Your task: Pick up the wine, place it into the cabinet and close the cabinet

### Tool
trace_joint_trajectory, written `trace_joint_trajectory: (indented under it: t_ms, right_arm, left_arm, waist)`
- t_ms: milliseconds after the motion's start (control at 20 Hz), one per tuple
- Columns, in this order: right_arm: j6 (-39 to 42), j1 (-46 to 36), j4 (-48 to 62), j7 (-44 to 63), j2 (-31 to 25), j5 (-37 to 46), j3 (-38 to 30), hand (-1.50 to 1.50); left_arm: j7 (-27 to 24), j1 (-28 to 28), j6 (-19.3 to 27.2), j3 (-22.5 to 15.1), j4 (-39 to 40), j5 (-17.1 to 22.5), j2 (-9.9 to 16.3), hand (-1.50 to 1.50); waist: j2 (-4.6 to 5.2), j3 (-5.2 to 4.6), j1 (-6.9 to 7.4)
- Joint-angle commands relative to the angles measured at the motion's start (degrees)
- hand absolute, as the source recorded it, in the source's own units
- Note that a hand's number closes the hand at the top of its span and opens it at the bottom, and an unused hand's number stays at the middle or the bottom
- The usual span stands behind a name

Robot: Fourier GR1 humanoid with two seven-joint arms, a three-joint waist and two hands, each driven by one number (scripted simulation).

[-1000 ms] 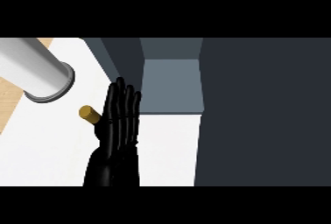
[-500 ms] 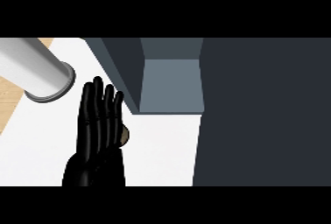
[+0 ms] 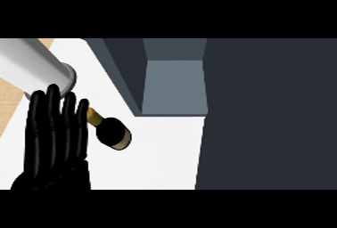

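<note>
The wine bottle is dark with a golden neck. It stands upright on the white counter. My left hand rises from the lower left edge, fingers straight and pointing away. It stands just left of the bottle, and its fingers cover the tip of the neck. The cabinet is open behind the bottle to the right and shows a grey-blue inside. My right hand is out of view.
A thick grey cylinder slants in from the upper left, ending just above my fingertips. A large dark panel fills the right side of the view. A strip of wooden surface shows at the far left.
My left hand has slid to the left, still open. It covered most of the bottle half a second ago; the bottle's body and base now show to its right.
</note>
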Motion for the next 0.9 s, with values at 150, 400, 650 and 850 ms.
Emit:
trace_joint_trajectory:
  t_ms: [150,400,650,850]
  right_arm:
    - [0.4,1.2,-9.2,5.8,-1.6,-4.0,-2.4,-1.50]
    - [-3.1,-5.6,-5.0,8.4,0.8,0.8,1.4,-1.50]
    - [-2.2,-3.6,-6.5,7.3,0.3,0.1,0.3,-1.50]
    - [-2.2,-5.0,-7.9,10.2,-0.5,-1.7,-1.1,-1.50]
  left_arm:
    - [-2.9,4.4,-2.3,5.6,-1.4,5.5,2.3,-1.50]
    - [-9.7,10.3,-4.3,11.1,-2.1,16.2,5.0,-1.50]
    - [-15.6,12.7,-7.9,17.8,0.5,27.5,5.5,-1.50]
    - [-18.9,15.6,-9.2,15.7,3.9,27.5,3.2,-1.50]
  waist:
    - [0.02,-0.01,-0.20]
    - [0.09,-0.06,0.13]
    - [0.11,-0.09,-0.06]
    - [0.05,-0.04,0.00]
